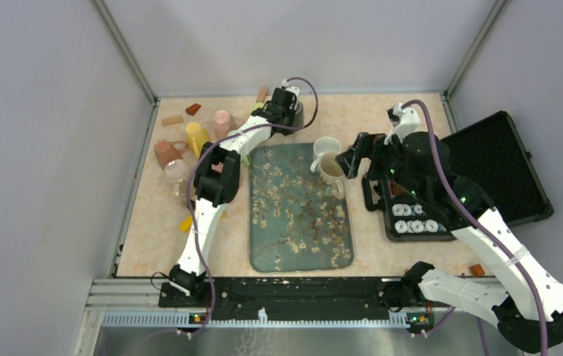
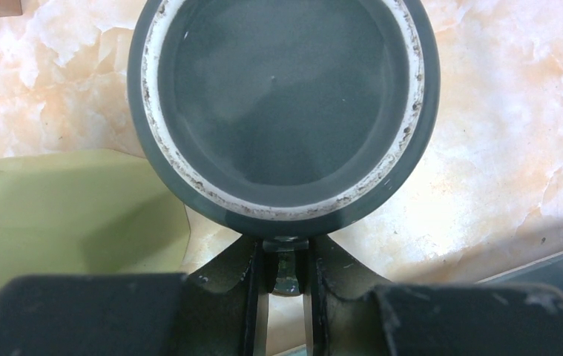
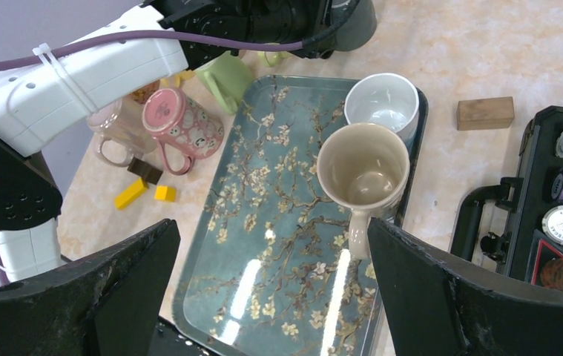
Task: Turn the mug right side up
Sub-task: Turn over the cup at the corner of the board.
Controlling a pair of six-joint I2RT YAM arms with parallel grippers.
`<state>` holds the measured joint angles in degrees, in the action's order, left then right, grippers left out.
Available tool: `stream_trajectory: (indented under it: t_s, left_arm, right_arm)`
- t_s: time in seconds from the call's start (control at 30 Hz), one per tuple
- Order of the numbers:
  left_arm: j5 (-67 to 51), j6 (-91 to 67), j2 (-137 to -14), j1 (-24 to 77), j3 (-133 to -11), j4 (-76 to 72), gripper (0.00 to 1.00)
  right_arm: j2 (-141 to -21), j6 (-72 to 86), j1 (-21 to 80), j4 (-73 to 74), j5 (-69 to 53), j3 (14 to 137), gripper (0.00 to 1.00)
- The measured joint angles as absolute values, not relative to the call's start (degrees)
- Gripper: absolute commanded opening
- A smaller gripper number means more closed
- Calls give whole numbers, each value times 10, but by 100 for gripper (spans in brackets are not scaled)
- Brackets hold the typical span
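Now left jaws pinch the handle [image 2: 285,268] of the upside-down dark grey mug [image 2: 282,104]; right jaws gape wide. Next, I think: lift, flip.

Mug [image 2: 282,104] is sitting upside down, base facing up. Glaze is showing dark grey-green. The round base is carrying a pale unglazed ring, speckled with grime, around a shallow dark recess. Handle is pointing at the left claw [image 2: 287,261], whose fingers are pinching it with only a narrow gap between them. Mug is standing at the far side of the peach marbled worktop [image 2: 501,148], just beyond the tray's [image 1: 285,222] far edge. Whether its rim is touching the worktop is not showing.
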<state>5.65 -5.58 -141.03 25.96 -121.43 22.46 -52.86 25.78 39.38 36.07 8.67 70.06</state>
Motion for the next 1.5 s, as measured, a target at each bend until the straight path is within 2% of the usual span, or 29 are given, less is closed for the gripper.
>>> stream_trajectory:
  t_s: [1.5]
  left_arm:
    - [42,-43,-1392,260,-1190,223,0]
  right_arm:
    - [-536,281,394,322,60,660,99]
